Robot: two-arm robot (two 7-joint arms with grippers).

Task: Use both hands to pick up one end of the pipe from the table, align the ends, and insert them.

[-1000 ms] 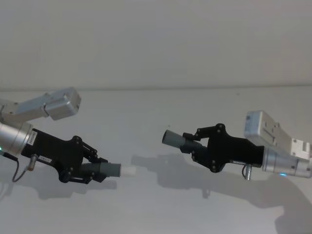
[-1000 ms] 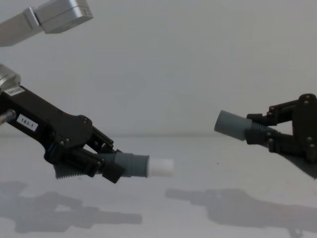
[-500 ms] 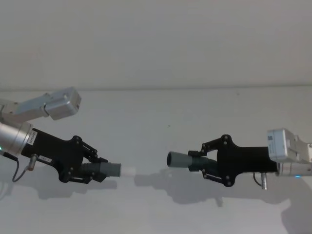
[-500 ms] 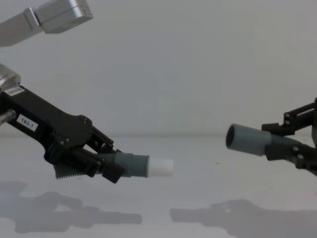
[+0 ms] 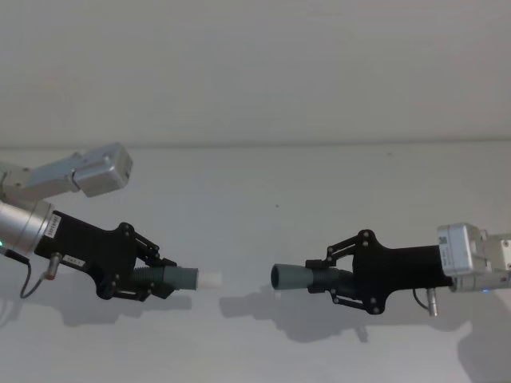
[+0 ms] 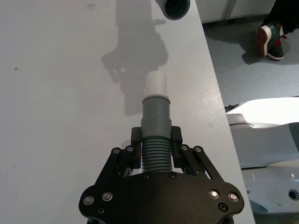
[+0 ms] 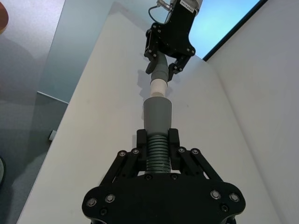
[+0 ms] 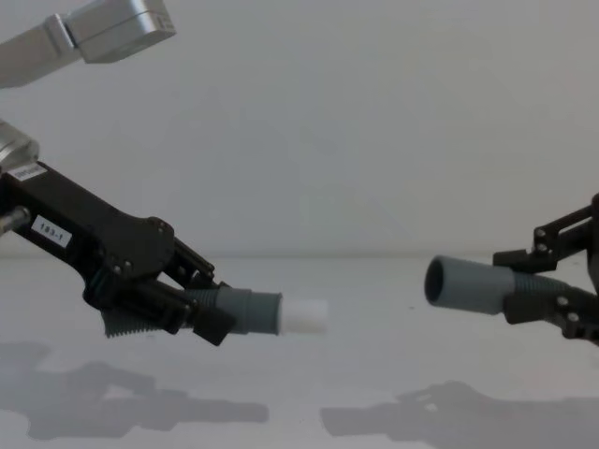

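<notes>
My left gripper is shut on the ribbed part of one dark grey pipe piece, held above the white table. Its smooth cuff and white tip point right. My right gripper is shut on the ribbed part of the other pipe piece, whose hollow socket end faces left toward the white tip. A gap separates the two ends. In the right wrist view the socket cuff lines up with the white tip beyond it.
The table's edge runs beside the left gripper in the left wrist view, with grey floor, a white robot base and a person's shoe beyond. A silver-grey arm link hangs above the left gripper.
My right gripper has come down and levelled its pipe piece, so the socket now faces the white tip at nearly the same height. The left gripper has stayed still.
</notes>
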